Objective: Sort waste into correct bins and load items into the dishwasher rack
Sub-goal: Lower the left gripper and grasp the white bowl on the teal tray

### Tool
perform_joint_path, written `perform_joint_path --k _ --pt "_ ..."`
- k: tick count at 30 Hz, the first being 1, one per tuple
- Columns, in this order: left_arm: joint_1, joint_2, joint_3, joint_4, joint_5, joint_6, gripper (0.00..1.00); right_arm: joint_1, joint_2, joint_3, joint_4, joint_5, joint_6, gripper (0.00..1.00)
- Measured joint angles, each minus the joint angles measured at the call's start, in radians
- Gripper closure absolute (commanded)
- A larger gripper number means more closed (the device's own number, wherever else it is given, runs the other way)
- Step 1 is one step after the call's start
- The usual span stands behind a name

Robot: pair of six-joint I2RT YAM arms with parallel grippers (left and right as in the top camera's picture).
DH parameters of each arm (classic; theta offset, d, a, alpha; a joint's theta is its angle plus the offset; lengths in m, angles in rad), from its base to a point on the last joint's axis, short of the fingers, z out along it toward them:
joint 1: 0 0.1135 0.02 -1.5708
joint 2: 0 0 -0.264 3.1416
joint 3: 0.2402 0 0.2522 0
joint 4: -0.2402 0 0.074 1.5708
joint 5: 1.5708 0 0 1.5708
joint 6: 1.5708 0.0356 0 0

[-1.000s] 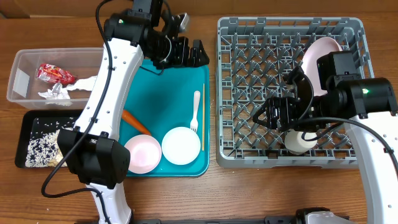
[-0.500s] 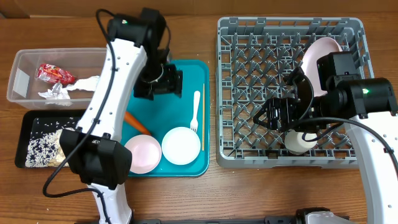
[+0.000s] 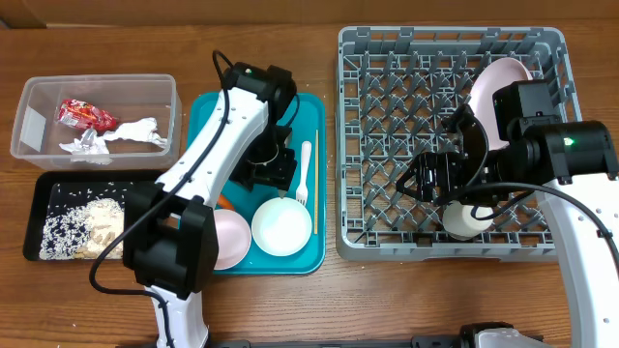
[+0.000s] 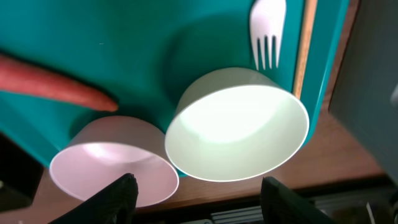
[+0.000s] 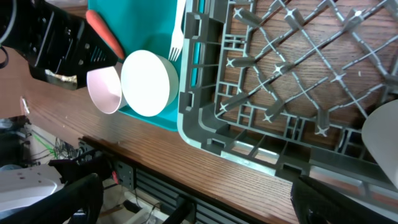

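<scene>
My left gripper (image 3: 269, 174) hovers open over the teal tray (image 3: 215, 121), just above a white bowl (image 3: 281, 225) and a pink bowl (image 3: 224, 239). In the left wrist view the white bowl (image 4: 236, 124) and pink bowl (image 4: 112, 158) lie ahead of the gripper (image 4: 202, 202), nothing between its fingers. A carrot (image 4: 50, 84), white fork (image 3: 306, 171) and chopstick (image 3: 316, 184) also lie on the tray. My right gripper (image 3: 435, 179) stands open above the grey rack (image 3: 353, 145), beside a small cup (image 3: 464, 220) and a pale plate (image 3: 493, 87).
A clear tub (image 3: 29, 126) at the left holds a red wrapper (image 3: 85, 114) and a white napkin (image 3: 126, 133). In front of it a black tray (image 3: 48, 184) holds rice (image 3: 82, 224). The table's front edge runs close below the tray and rack.
My left arm has swung from the tray's far edge toward the near side, over the bowls, and its jaws have narrowed somewhat. The right arm has not moved.
</scene>
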Motion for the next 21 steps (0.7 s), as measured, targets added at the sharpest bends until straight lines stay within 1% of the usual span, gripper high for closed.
perform_joint_path --k 3,7,13,16,21 --pt "0.014 0.0 -0.047 0.024 0.035 0.072 0.34 0.0 0.0 0.0 0.001 0.004 0.0 0.0" --pt "0.019 0.0 -0.135 0.098 0.053 0.119 0.34 0.0 0.0 0.0 0.002 0.004 0.0 0.0" --pt "0.019 0.002 -0.258 0.214 0.061 0.142 0.34 0.0 0.0 0.0 0.002 0.008 0.0 0.0" --pt "0.021 0.002 -0.284 0.22 0.061 0.148 0.37 0.0 0.0 0.0 0.002 0.008 0.0 0.0" --pt "0.034 0.002 -0.289 0.224 0.061 0.149 0.37 0.0 0.0 0.0 0.002 0.008 0.0 0.0"
